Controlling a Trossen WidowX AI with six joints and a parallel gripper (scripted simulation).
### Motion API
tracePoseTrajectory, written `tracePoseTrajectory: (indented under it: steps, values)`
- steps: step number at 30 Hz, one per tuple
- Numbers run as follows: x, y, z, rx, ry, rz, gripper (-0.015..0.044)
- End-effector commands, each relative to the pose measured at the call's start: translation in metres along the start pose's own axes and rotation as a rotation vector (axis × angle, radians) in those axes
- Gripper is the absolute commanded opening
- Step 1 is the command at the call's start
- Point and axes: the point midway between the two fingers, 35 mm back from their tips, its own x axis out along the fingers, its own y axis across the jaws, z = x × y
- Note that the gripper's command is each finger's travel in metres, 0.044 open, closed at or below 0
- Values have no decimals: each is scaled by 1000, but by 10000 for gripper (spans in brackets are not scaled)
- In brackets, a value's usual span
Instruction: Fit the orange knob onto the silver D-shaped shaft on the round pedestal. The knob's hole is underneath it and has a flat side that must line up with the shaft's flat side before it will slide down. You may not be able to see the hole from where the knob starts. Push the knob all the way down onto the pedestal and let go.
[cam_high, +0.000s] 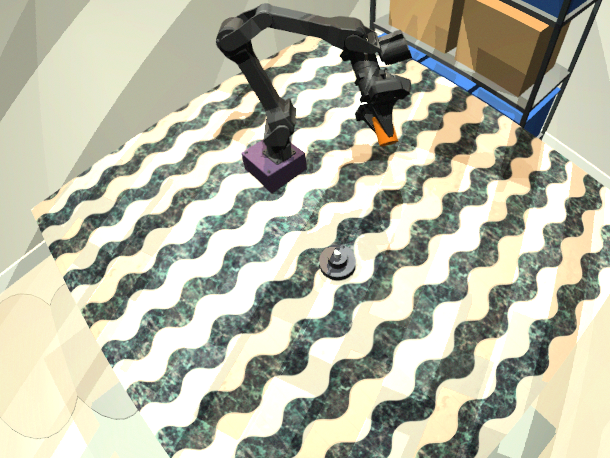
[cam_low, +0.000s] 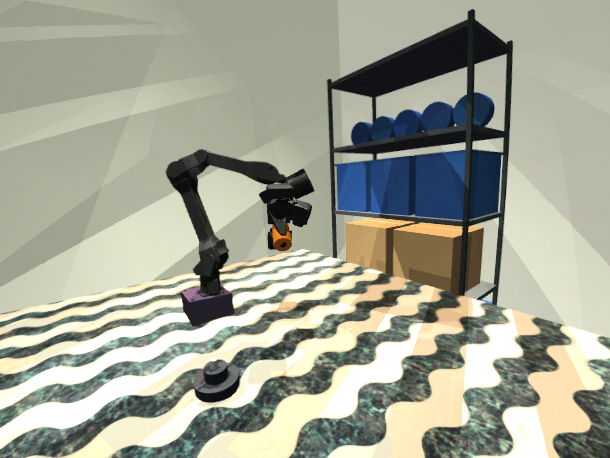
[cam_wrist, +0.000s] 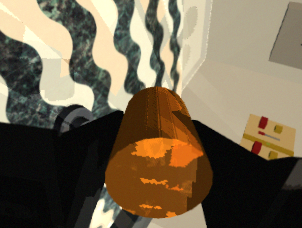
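The orange knob (cam_high: 387, 138) (cam_low: 286, 239) (cam_wrist: 157, 175) is held in the air, tilted. Its end with a dark hole faces the exterior view; the hole's flat side cannot be made out. My gripper (cam_high: 381, 128) (cam_low: 278, 236) (cam_wrist: 156, 122) is shut on the knob, with one finger on each side. The round grey pedestal (cam_high: 345, 270) (cam_low: 216, 393) stands on the patterned table, well away from the knob and nearer the cameras. The silver shaft (cam_high: 337, 253) (cam_low: 214, 362) points up from its middle; its flat side is too small to tell.
The arm's purple base (cam_high: 272, 167) (cam_low: 208, 306) stands left of the gripper and behind the pedestal. A tall shelf (cam_high: 560, 65) (cam_low: 470, 150) with cardboard boxes and blue containers stands beyond the table's back right edge.
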Motion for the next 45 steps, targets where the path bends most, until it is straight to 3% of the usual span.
tracePoseTrajectory:
  steps: [1, 16, 45]
  values:
    - [0, -1, 0, 1, 0, -3, 0]
    - [6, 5, 0, 16, -5, 56, 0]
    - [53, 43, 1, 13, -11, 792, 0]
